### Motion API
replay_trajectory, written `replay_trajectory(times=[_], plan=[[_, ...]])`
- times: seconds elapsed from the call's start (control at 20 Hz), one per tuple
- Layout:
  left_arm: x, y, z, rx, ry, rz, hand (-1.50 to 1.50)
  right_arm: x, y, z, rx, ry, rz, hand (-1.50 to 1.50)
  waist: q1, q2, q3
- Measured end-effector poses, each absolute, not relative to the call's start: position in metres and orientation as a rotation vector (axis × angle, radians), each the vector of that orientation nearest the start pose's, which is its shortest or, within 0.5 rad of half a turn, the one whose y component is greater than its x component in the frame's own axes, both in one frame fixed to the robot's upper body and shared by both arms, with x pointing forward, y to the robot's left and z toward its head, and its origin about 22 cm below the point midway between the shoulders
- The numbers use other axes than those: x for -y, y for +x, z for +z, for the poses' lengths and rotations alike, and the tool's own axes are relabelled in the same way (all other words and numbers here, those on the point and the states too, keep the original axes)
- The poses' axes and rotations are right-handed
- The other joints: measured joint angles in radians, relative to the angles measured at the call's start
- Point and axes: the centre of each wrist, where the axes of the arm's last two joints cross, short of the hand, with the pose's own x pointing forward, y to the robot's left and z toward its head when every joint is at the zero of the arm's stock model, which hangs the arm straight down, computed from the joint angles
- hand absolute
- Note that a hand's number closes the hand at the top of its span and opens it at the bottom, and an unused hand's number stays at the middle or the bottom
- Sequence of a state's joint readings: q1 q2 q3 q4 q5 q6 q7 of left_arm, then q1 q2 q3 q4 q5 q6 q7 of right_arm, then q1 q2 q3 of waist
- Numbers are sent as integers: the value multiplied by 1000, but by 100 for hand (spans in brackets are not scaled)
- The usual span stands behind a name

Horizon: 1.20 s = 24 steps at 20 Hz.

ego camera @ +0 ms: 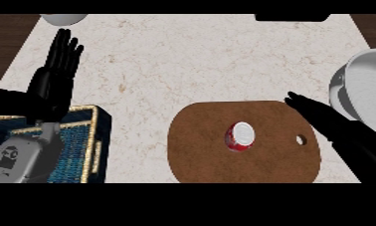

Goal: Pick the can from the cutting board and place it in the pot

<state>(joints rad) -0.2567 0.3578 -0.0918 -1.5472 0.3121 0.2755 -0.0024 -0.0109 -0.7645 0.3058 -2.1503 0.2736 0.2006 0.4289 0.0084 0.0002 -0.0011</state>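
My right hand [330, 120] reaches with fingers straight and open, holding nothing, over the right edge of the brown cutting board [213, 158], the pot [345, 88] just behind it and the red can [239, 137] to its left.

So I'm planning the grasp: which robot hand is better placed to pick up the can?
The right robot hand: it hovers at the cutting board's right edge, near the can and pot. The left robot hand rests open far left.
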Motion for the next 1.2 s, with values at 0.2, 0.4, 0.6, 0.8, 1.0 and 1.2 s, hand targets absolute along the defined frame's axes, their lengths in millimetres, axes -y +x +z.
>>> replay_trajectory(times=[0.2,0.4,0.6,0.8,1.0,1.2], plan=[[-261,301,76,1759,107,46,0,233,206,141,1350,-512,1162,-150,-2,1,0],[-269,305,80,1758,112,46,0,215,206,125,1319,-488,1179,-150,-5,0,1],[-272,301,78,1758,110,53,0,201,206,115,1327,-480,1192,-150,-7,0,1],[-265,301,87,1760,112,52,0,196,206,102,1372,-482,1193,-150,-8,-1,1],[-270,300,83,1759,111,49,0,188,211,97,1379,-503,1200,-150,-8,-1,1],[-273,301,81,1760,111,53,0,182,214,92,1325,-552,1203,-150,-9,-1,1]])
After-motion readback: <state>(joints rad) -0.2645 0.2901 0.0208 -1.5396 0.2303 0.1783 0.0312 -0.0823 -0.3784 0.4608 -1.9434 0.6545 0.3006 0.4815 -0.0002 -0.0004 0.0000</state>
